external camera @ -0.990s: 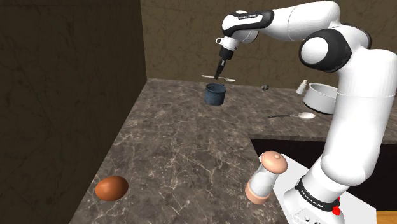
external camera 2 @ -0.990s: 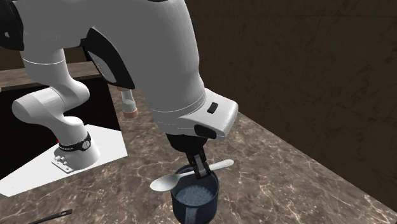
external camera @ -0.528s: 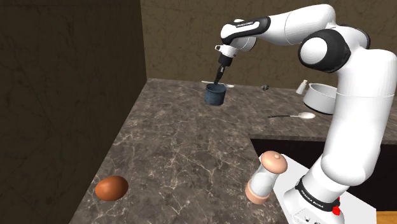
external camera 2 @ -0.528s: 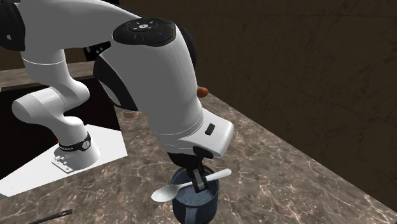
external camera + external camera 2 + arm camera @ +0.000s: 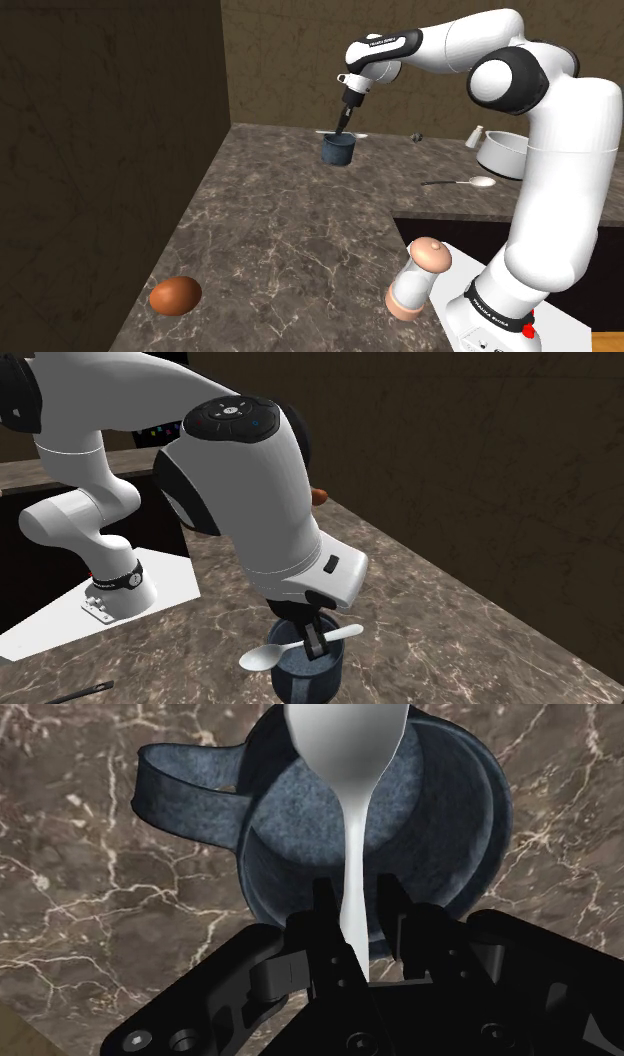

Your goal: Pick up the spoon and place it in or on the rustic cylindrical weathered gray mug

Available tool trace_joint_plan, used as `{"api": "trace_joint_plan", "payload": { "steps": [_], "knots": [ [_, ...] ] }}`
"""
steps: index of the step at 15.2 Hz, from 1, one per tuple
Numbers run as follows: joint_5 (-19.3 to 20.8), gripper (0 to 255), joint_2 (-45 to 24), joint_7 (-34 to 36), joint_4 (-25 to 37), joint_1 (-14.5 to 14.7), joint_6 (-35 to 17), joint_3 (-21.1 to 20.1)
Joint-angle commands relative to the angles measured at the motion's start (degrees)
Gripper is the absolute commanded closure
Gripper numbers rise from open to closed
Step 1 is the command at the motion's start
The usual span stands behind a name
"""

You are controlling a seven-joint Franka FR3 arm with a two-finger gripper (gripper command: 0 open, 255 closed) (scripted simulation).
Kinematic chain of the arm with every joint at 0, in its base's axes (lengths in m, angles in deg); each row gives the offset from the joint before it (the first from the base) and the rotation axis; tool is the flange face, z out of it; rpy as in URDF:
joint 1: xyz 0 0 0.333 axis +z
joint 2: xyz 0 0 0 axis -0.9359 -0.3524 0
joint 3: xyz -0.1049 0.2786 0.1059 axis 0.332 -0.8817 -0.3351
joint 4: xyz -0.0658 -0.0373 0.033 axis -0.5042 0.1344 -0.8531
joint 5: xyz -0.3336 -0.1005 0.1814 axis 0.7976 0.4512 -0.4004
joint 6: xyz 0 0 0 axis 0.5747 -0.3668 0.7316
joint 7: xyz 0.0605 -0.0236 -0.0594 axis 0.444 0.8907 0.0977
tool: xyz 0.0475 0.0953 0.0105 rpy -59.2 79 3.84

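Wrist view, closest in: found the all-black two-finger gripper (image 5: 357, 899) open around the thin handle of the plain white spoon (image 5: 352, 814). Just beyond, saw its smooth oval bowl poised level over the open mouth of the mottled blue-grey cylindrical mug (image 5: 470, 794) with a loop handle, standing on the brown marbled counter (image 5: 90, 884). Judged lifting and carrying done; left only backing the gripper away from the spoon on the rim.

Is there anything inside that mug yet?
Empty: the wrist view shows the mug's bare floor, with the spoon crossing over its mouth.
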Motion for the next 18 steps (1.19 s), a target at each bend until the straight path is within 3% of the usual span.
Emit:
{"api": "trace_joint_plan", "payload": {
  "steps": [1, 6, 10, 18],
  "knots": [
    [0.0, 0, 0.0, 0.0, 0.0, 0.0, 0.0, 0.0],
    [0.0, 0, 0.0, 0.0, 0.0, 0.0, 0.0, 0.0],
    [0.8, 0, 1.3, 0.7, 5.1, -1.0, 6.5, 0.6],
    [0.8, 0, 1.3, 0.7, 5.1, -1.0, 6.5, 0.6]
  ]
}}
